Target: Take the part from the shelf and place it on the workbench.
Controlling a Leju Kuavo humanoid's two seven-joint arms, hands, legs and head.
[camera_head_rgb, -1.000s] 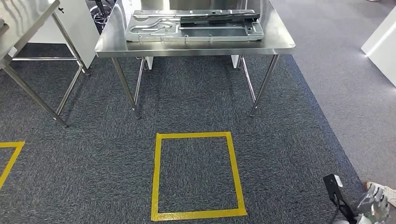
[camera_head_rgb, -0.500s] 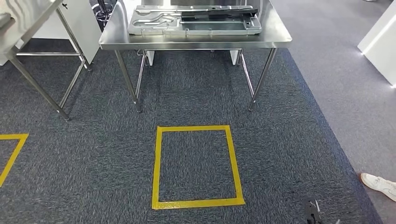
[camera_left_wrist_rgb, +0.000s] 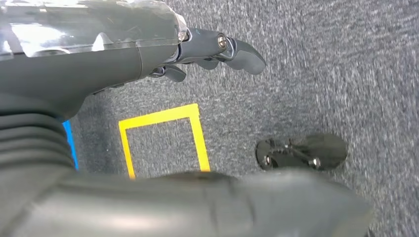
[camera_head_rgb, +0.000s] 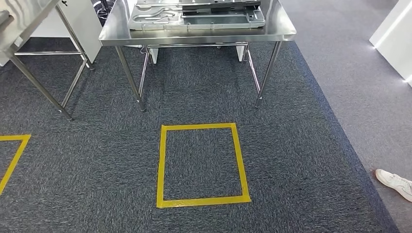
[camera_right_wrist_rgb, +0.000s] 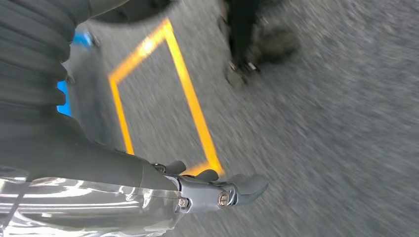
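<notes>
Steel workbench (camera_head_rgb: 121, 35) at the far edge of dark carpet (camera_head_rgb: 291, 145), flat metal part (camera_head_rgb: 199, 17) lying on its top, second steel table (camera_head_rgb: 29, 19) just left, yellow tape square (camera_head_rgb: 160, 165) on the carpet in front

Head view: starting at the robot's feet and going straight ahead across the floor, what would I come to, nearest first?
Yellow tape square on the dark carpet → steel table → flat metal panel lying on the table, with a black bar across it.
</notes>
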